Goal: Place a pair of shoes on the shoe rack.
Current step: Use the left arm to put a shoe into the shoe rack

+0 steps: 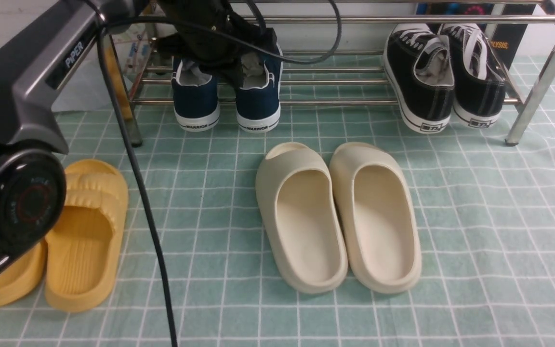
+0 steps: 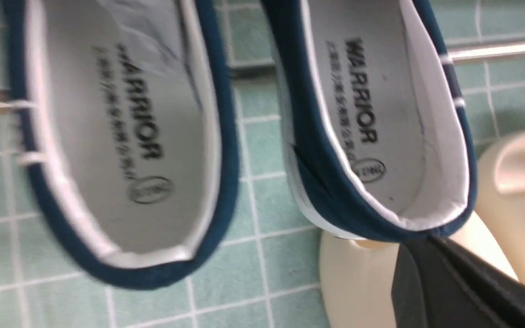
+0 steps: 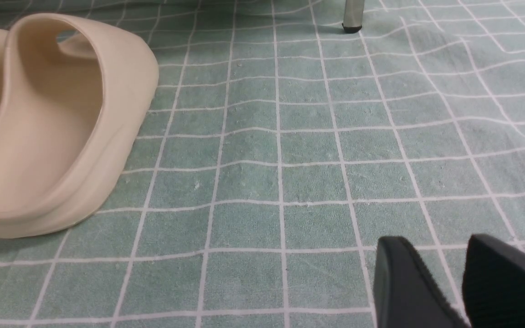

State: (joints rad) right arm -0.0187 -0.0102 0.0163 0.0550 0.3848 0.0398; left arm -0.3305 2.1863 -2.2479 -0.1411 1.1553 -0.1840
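Observation:
The pair of navy shoes stands heel-out on the lower bars of the chrome shoe rack (image 1: 335, 102), left shoe (image 1: 195, 103) and right shoe (image 1: 258, 103) a little apart. My left arm reaches over them, and its gripper (image 1: 231, 72) hangs as a dark mass between their openings. In the left wrist view both "WARRIOR" insoles show, left shoe (image 2: 121, 136) and right shoe (image 2: 381, 118). The left gripper (image 2: 431, 241) looks shut, one dark mass with its tip at the right shoe's heel rim; whether it grips the rim is unclear. My right gripper (image 3: 458, 255) is open and empty, low over the cloth.
Black lace-up sneakers (image 1: 443, 77) sit on the rack's right end. Cream slides (image 1: 337, 217) lie on the green checked cloth in front of the rack; one shows in the right wrist view (image 3: 57, 123). Yellow slides (image 1: 82, 231) lie at the left. A rack leg (image 3: 352, 18) stands ahead of the right gripper.

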